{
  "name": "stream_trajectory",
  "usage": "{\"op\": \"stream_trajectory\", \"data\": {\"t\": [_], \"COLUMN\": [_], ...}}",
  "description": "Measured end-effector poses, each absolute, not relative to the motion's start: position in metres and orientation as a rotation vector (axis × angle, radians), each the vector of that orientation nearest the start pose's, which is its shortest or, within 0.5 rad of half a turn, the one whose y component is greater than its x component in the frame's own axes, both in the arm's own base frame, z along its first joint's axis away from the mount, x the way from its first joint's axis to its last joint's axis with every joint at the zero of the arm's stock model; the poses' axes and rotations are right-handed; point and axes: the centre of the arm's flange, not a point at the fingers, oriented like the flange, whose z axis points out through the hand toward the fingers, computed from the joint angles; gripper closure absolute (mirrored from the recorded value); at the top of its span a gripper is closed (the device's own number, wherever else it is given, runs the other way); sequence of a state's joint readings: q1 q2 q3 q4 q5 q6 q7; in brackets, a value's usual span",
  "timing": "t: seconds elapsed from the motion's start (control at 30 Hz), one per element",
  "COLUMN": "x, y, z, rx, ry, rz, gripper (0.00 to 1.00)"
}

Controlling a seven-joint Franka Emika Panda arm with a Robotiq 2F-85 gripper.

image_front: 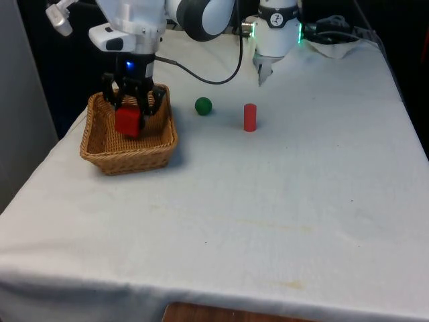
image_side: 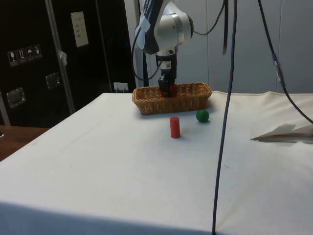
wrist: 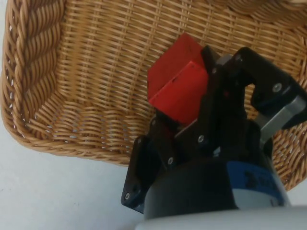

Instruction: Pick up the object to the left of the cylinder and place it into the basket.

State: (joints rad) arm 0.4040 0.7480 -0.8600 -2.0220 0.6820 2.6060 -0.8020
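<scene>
One wicker basket (image_front: 129,155), one red block (image_front: 127,121), one green ball (image_front: 203,106) and one red cylinder (image_front: 250,117) on the white-clothed tabletop (image_front: 268,201); four loose things in all, each counted once across the views

Claw (image_front: 132,107): black, two-fingered, lowered over the basket's interior, its fingers narrowed onto the red block and gripping it on opposite faces; in the wrist view the claw (wrist: 192,103) has one finger (wrist: 220,91) pressed flat to the block's side, the second finger lying under the block and partly hidden by it; the red block (wrist: 175,86) sits tilted between them, one corner turned toward the basket's woven floor (wrist: 110,62); whether the block touches that floor cannot be told

Side view: claw (image_side: 167,87) inside the basket (image_side: 172,100), the red block (image_side: 173,89) showing just above the rim between the fingers

Relative to the claw: the basket lies directly beneath and around it; the green ball (image_side: 202,116) rests on the cloth just outside the basket, apart from its wall, on the side away from the claw; the red cylinder (image_side: 175,127) stands upright farther from the claw than the ball, apart from both ball and basket; ball between basket and cylinder in the front view

The object now held over the basket is the red block; the green ball, nearest neighbour of the cylinder, lies untouched on the tabletop
</scene>
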Motion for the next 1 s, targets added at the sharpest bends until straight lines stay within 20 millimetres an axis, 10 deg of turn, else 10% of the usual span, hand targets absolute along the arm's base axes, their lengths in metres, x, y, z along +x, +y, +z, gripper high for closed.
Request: {"op": "stream_trajectory", "data": {"t": [0.67, 1.0], "x": [0.5461, 0.5461], "y": [-0.2663, -0.2663], "z": [0.2067, 0.2067], "rx": [-3.378, -3.378], "ry": [0.082, 0.082], "rz": [-0.126, -0.126], "gripper": [1.00, 0.05]}}
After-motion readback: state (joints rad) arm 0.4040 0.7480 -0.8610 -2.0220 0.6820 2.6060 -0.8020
